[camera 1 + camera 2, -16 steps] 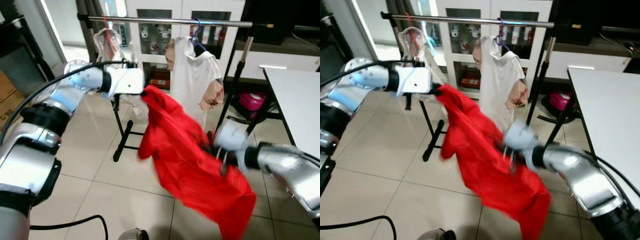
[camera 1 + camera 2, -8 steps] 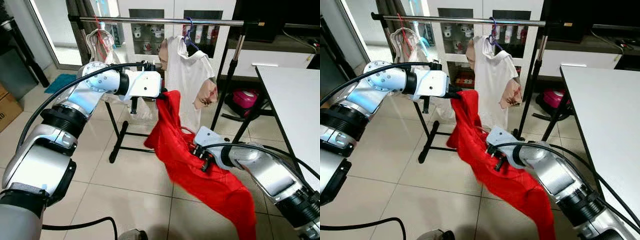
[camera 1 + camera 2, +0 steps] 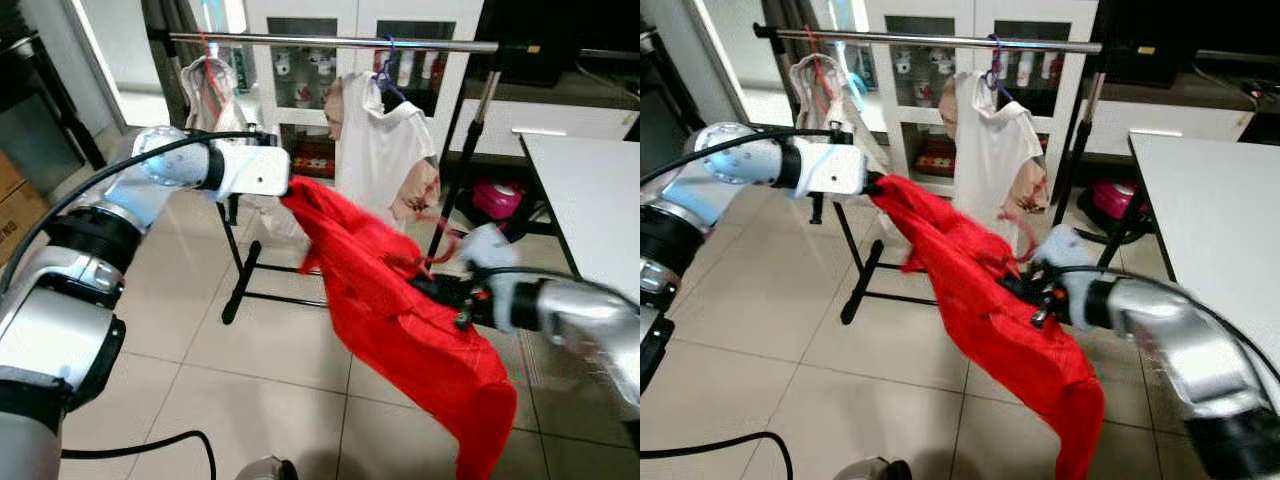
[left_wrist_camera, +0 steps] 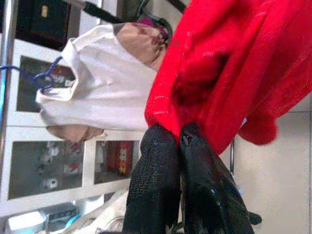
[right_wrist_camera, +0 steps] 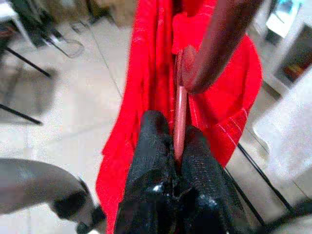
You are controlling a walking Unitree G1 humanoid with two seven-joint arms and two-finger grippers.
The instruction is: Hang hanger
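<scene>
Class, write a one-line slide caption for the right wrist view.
Right pincer shut on a red hanger, its hook curving above, against the red garment.

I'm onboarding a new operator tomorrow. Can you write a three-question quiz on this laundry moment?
1. True or false: the left gripper is pinching the red garment.
2. What does the right gripper clamp? A) the rail B) a thin red hanger C) the white shirt
3. Fill in: the white shirt hangs from the metal ____.

Key
1. True; its fingers are closed on the cloth's top edge.
2. B; the hanger rod runs between its closed fingers.
3. rail
</scene>
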